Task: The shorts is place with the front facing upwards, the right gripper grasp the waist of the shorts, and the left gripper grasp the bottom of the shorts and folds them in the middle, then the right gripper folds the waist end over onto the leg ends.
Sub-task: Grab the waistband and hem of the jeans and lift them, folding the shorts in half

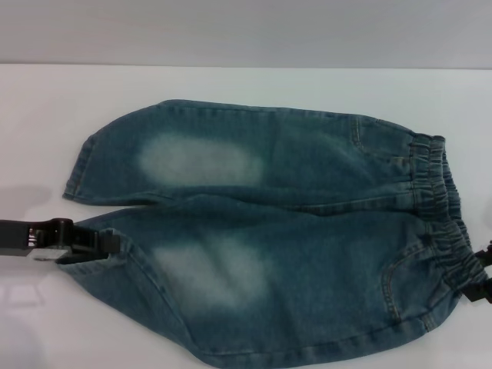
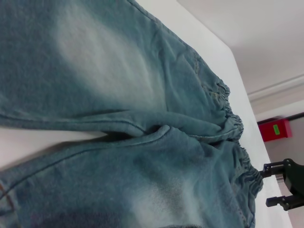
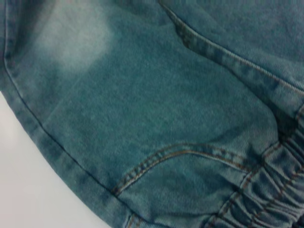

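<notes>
Blue denim shorts lie flat on the white table, front up. The ruffled elastic waist is to the right and the leg ends point left. The far leg's hem lies flat, and the near leg's hem runs down toward the front edge. My left gripper is a little above the table, closed on the near leg's hem. My right gripper is at the near end of the waist. The left wrist view shows the right gripper open, just off the waistband. The right wrist view is filled with denim and the waistband.
The table's far edge meets a pale wall behind the shorts. Bare table surface lies to the left of the leg ends and in front of my left gripper. A red box stands far off beyond the table.
</notes>
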{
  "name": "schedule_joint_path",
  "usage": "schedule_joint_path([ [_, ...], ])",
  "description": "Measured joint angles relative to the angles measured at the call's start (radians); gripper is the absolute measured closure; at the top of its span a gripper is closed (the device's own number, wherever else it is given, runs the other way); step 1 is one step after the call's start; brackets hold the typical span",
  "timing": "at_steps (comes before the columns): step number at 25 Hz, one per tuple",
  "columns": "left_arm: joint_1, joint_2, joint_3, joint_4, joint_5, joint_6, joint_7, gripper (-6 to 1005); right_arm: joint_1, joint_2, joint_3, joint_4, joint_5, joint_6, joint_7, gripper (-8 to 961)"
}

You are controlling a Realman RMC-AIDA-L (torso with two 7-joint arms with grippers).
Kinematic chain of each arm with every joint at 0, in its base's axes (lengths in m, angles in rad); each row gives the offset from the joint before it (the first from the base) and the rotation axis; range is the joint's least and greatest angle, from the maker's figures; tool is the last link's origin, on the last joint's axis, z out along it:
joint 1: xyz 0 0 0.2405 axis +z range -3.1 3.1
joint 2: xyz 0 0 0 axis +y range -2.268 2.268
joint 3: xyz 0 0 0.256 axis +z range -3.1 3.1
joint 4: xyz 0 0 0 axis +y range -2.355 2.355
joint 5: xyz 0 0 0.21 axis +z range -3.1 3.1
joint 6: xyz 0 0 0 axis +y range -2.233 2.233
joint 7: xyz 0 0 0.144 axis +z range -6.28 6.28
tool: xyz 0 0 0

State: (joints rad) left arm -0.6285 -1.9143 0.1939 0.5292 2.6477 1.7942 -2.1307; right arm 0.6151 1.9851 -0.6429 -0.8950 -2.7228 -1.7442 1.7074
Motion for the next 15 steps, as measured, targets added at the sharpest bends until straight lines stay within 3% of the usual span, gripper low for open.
schedule_joint_path([
  [15,-0.003,0.002,-0.004,0.0,-0.019,-0.004,0.011,966,0.01,-0.005,-0.024,-0.038,0.003,-0.07,-0.013,301],
])
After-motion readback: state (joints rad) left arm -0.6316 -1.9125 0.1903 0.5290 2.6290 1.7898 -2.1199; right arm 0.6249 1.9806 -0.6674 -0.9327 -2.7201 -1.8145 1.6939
